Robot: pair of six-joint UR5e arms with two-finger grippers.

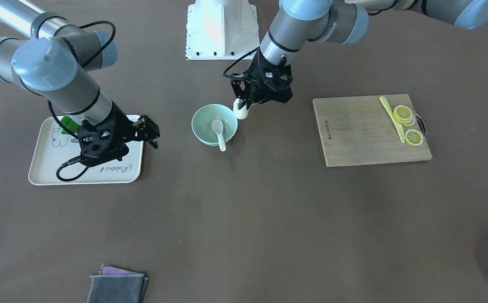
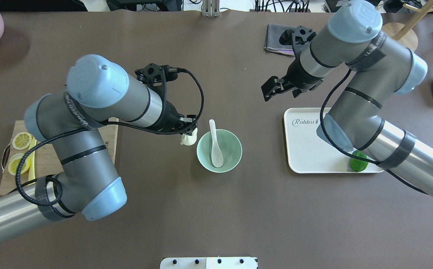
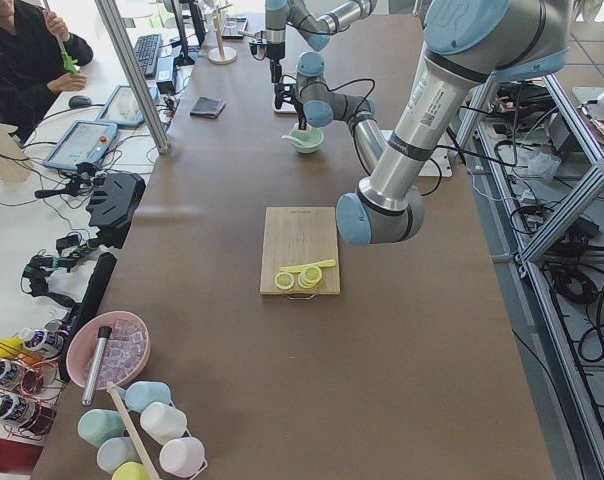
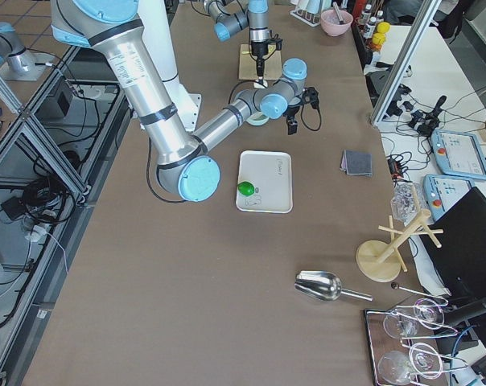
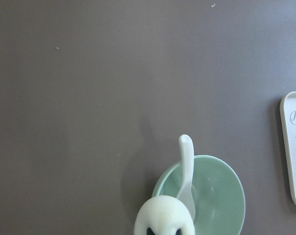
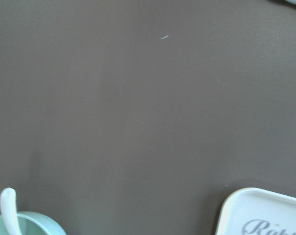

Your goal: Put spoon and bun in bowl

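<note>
**Status.** The spoon (image 2: 215, 145) lies in the bowl (image 2: 233, 149). Its scoop is down in the well and its handle leans out over the far rim. That half of the task reads as done.

The bun (image 2: 188, 140) is not yet in. It is clamped between the fingers of the left gripper (image 2: 189, 133) and hangs just beside the bowl's left rim, outside it. It clears the rim in height.

The right gripper (image 2: 272, 89) hangs over the table to the right, by the edge of the tray (image 2: 313, 157). Its fingers are apart with nothing between them, and it is well away from the bowl.

**Step in hand.** As I judge it, this is carrying the bun over the rim and releasing it.

**Recommendations.**
- Keep clear of the rim while moving across, since a sideways push at rim height would shove or tip the bowl.
- Move to the right until the bun is over the bare floor of the bowl, to the side of the spoon. The wrist camera shows the spoon handle (image 5: 187, 166) directly beyond the bun (image 5: 163, 215).
- Lower the bun into the well before parting the fingers. A rounded bun dropped from height may bounce out or kick the spoon.
- Open fully, then withdraw straight up.

**Risks.** The bun looks soft, so it may cling to a finger on release.
</note>
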